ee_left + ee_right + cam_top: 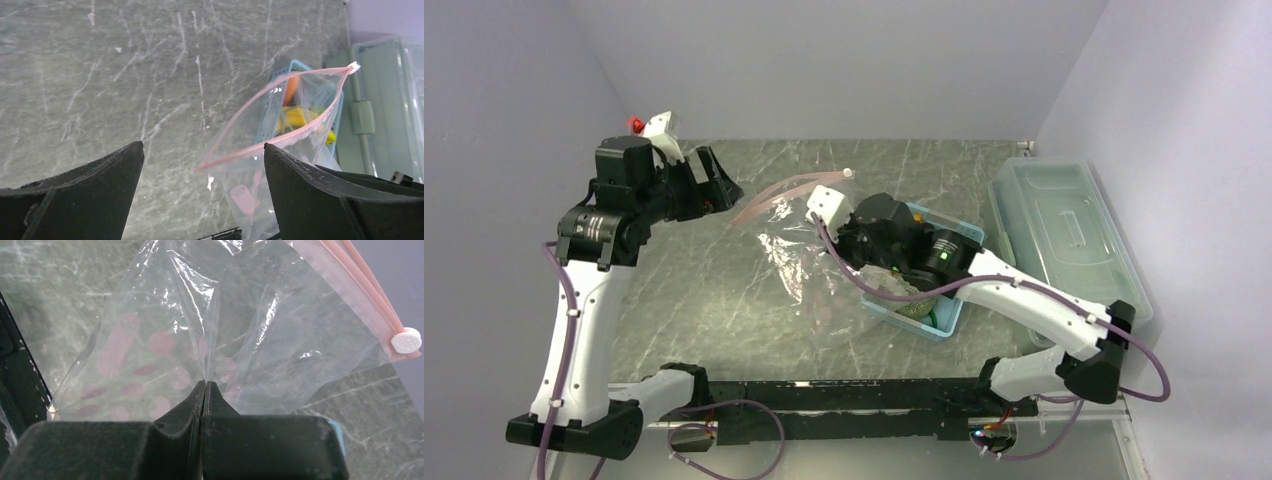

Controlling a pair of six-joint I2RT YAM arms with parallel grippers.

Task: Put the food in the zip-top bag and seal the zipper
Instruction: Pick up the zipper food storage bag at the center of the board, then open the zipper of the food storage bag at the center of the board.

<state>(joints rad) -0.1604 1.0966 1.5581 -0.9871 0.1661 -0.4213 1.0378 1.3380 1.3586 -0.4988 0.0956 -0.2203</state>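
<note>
At table centre we log the zip-top bag, mouth agape, its film pinched in the closed right hand. Banana, carrot and melon lie in the blue basket just beside it. Left hand: spread wide, holding nothing.

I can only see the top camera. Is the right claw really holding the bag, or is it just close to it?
Observer: It's holding it. The right wrist camera shows the right claw shut on a fold of the clear bag, away from the pink zipper.
Child: Is the other claw holding something too?
Observer: No. The left claw is wide open with nothing in it, and the bag's mouth gapes just ahead of it.
Child: Where's the banana? The arm hides it.
Observer: The left wrist camera sees the banana and a carrot through the bag. They seem to be lying in the blue basket.
</note>
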